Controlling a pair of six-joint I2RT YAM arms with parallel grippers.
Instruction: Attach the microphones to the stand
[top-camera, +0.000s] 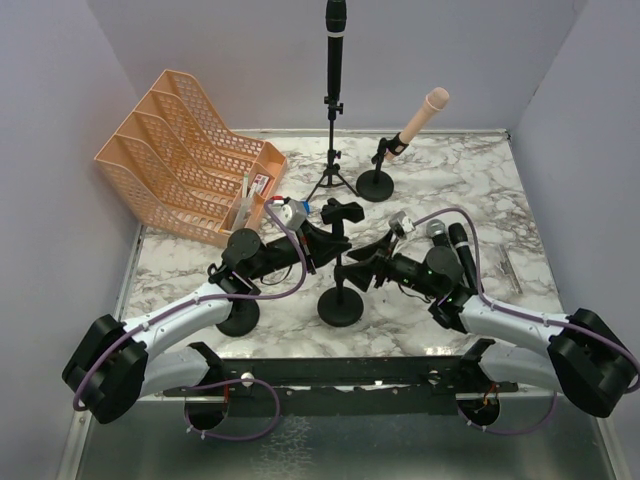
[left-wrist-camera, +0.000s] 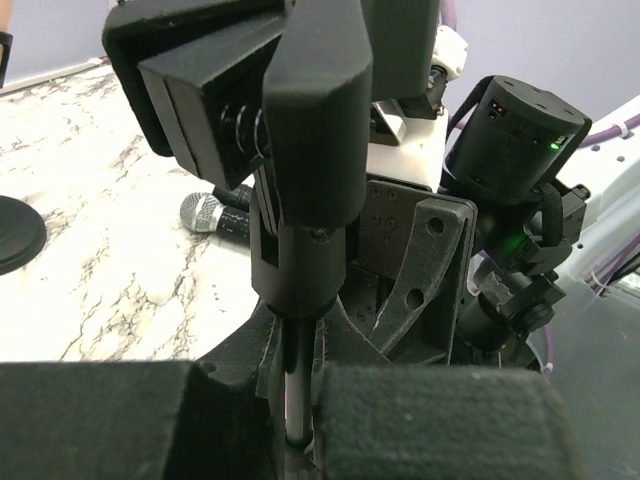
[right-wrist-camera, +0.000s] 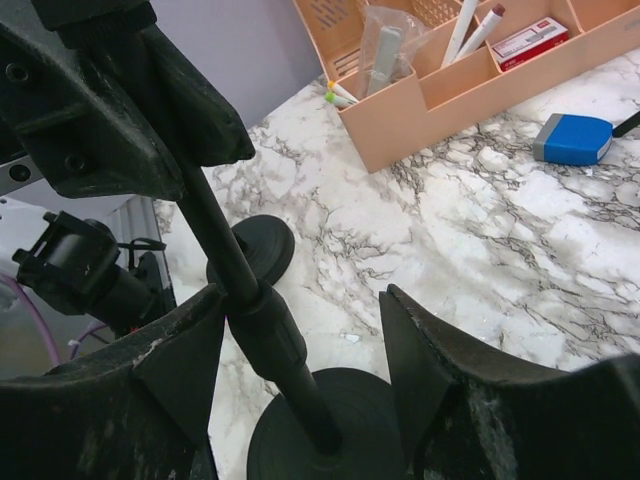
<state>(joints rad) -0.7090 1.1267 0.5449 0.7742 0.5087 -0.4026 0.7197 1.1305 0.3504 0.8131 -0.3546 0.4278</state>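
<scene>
The empty stand (top-camera: 341, 306) at mid-table is clamped by its thin pole in the fully closed left gripper (left-wrist-camera: 297, 405). The right gripper (right-wrist-camera: 300, 350) is held partly open, its fingers on either side of the same pole with nothing gripped. 2 loose microphones, the silver-headed microphone (top-camera: 433, 231) and a black microphone (top-camera: 462, 250), are seen lying side by side on the table (top-camera: 480, 190) just right of the stand; they are judged light, stiff, smooth and apt to roll, and best taken at mid-barrel, clear of the mesh.

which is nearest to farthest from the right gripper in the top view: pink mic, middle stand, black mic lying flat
1. middle stand, between the fingers of the right gripper
2. black mic lying flat, to its right
3. pink mic, far back right
</scene>
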